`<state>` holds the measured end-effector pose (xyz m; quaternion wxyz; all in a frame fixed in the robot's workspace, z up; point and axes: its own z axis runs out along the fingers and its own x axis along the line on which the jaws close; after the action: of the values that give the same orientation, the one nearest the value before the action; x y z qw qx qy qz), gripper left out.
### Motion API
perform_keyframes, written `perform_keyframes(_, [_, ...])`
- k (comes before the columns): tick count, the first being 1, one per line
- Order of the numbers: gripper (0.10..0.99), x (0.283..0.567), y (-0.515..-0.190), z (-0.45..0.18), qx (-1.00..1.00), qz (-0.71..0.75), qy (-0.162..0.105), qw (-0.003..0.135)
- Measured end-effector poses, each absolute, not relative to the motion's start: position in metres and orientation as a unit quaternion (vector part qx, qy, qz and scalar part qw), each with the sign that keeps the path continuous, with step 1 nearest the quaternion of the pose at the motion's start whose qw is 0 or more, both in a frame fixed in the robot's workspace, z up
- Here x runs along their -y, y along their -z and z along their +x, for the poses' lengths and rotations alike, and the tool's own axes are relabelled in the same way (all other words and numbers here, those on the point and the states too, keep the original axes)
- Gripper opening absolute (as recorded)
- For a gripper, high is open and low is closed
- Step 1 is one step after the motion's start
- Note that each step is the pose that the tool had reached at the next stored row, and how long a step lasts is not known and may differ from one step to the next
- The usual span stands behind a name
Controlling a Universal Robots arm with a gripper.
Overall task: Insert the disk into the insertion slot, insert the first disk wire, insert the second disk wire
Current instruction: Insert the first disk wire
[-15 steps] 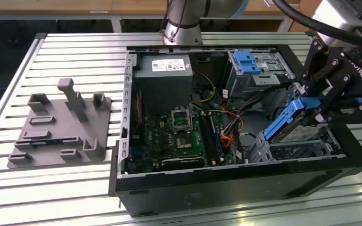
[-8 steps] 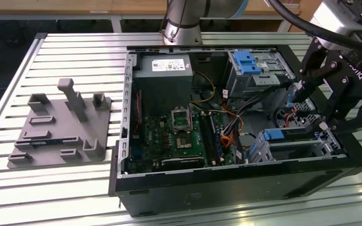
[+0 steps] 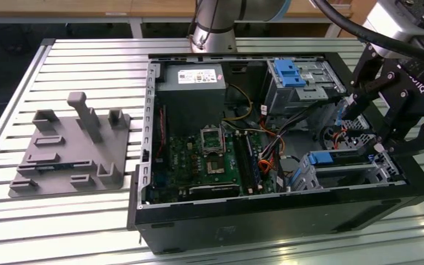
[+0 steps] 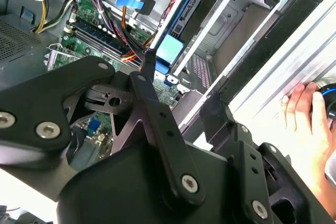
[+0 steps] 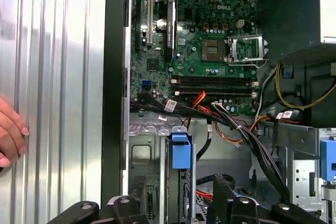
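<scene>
Hovering over disk [image 5: 180, 153] mostly hidden inside insertion slot [image 5: 140, 153], tool [image 5: 179, 187] released, jaws apart

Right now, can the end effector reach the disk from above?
Probably yes. The end effector hangs open right over the disk, which sits in the insertion slot with its top uncovered. The black cables pass close beside it, so some care is needed.

The insertion slot [image 3: 385, 172] is crowded by cables [image 5: 257, 145] strung across the case [image 3: 271, 207]. Open room is left above the motherboard [image 5: 210, 56]; a hand [image 5: 10, 135] rests just outside.
</scene>
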<state>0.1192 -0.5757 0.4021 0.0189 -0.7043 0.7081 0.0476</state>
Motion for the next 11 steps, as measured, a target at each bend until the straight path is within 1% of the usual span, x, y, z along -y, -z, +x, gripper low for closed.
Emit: perform_keyframes(11, [0.616, 0.5757, -0.4019, 0.1192, -0.708, -0.704, -0.048, 0.019])
